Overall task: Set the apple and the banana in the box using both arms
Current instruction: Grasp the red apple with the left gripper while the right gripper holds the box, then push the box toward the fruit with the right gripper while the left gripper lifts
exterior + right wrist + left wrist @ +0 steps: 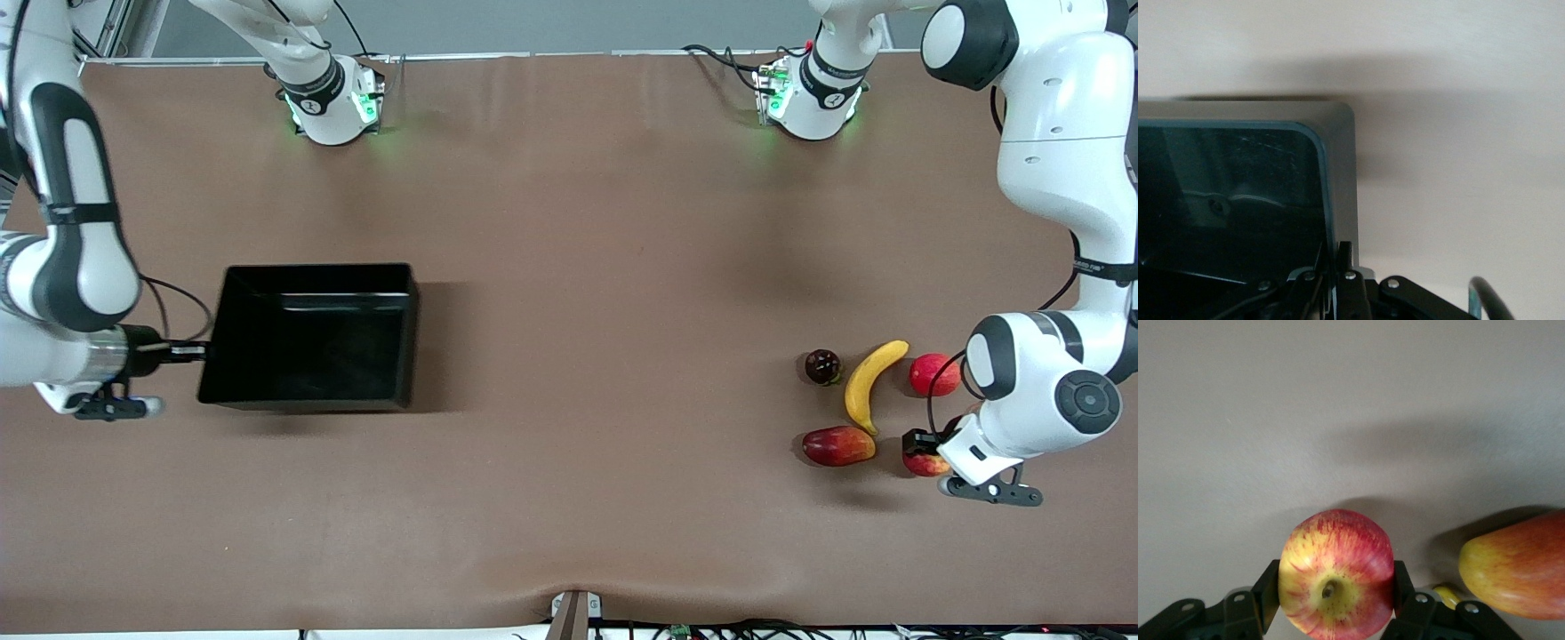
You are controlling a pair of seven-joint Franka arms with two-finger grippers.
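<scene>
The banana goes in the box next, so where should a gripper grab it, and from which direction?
Probably the banana at mid-length, from straight above, fingers across its narrow width. It lies flat and curved, tips tapering, with the dark fruit and pinkish-red fruit flanking it.

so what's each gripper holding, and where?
Left gripper: the apple, fingers on its sides. Right gripper: pinching the box wall at its rim.

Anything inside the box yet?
The box shows only its bare black floor, no fruit. The right gripper is clamped on its wall, hiding a small patch. The apple sits between the left gripper's fingers.
</scene>
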